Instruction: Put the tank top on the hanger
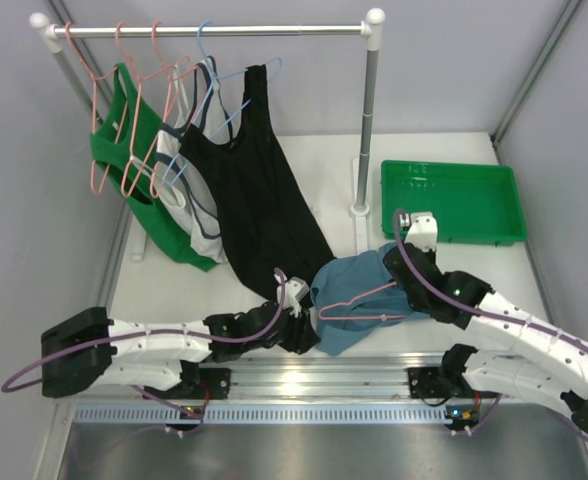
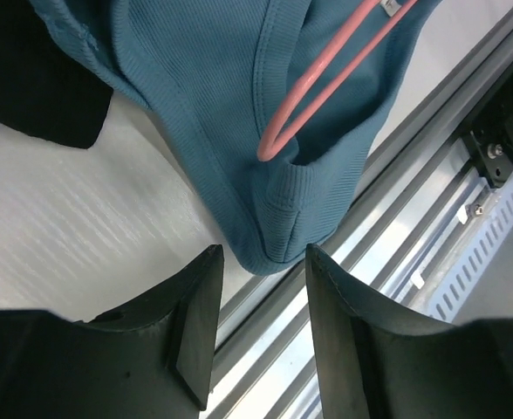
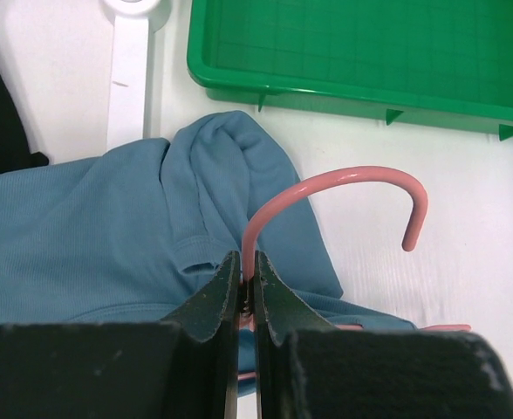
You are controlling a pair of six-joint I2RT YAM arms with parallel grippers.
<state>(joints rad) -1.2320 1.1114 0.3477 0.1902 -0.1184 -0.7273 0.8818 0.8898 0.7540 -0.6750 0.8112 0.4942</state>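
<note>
The dusty blue tank top [image 1: 359, 290] lies bunched on the table near the front edge, and also shows in the left wrist view [image 2: 230, 96] and the right wrist view [image 3: 108, 236]. The salmon-pink hanger [image 1: 374, 300] lies partly inside it; one rounded corner pokes out through a strap opening [image 2: 278, 144]. My right gripper [image 3: 249, 275] is shut on the hanger's neck just below the hook [image 3: 352, 179]. My left gripper [image 2: 263, 266] is open and empty, just short of the top's strap end [image 2: 278, 231], above the front rail.
A green tray [image 1: 452, 200] stands at the back right. A clothes rack [image 1: 209, 30] at the back holds a black tank top [image 1: 259, 190], a green top [image 1: 134, 150], a white top and a light blue hanger. The rack's post [image 1: 366, 130] stands behind the blue top.
</note>
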